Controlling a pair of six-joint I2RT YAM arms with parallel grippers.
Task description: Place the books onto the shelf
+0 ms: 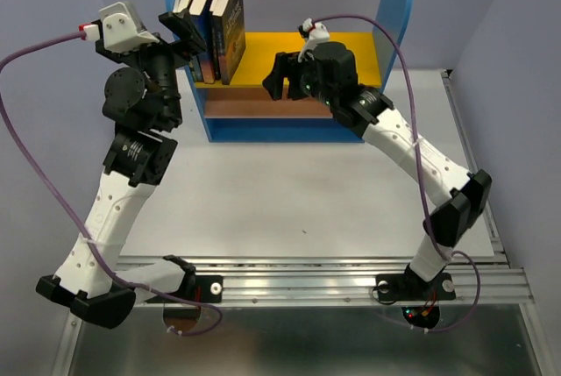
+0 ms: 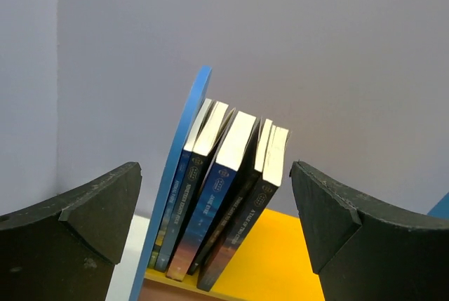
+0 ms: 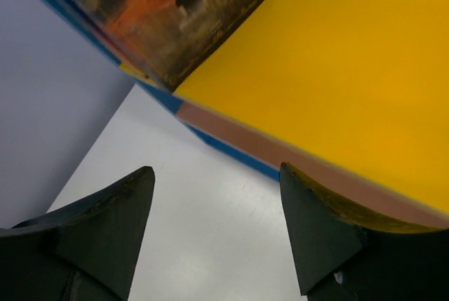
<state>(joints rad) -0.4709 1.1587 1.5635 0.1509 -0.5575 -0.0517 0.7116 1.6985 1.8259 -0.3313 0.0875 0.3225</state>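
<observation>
Thin dark-blue paperback books [image 1: 215, 25] lean upright at the left end of the blue-sided, yellow-boarded shelf [image 1: 399, 8], just ahead of the wide-open left tool [image 1: 184, 34]; the right tool [image 1: 279, 78], farther off, also gapes empty.

White table [image 1: 289, 192], grey wall [image 1: 44, 8], metal rail [image 1: 333, 275].

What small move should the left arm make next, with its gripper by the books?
Probably draw the left gripper straight back from the shelf. Its jaws stand open and empty, and the books are on the yellow board, leaning against the left side panel, so nothing there seems left to hold.
</observation>
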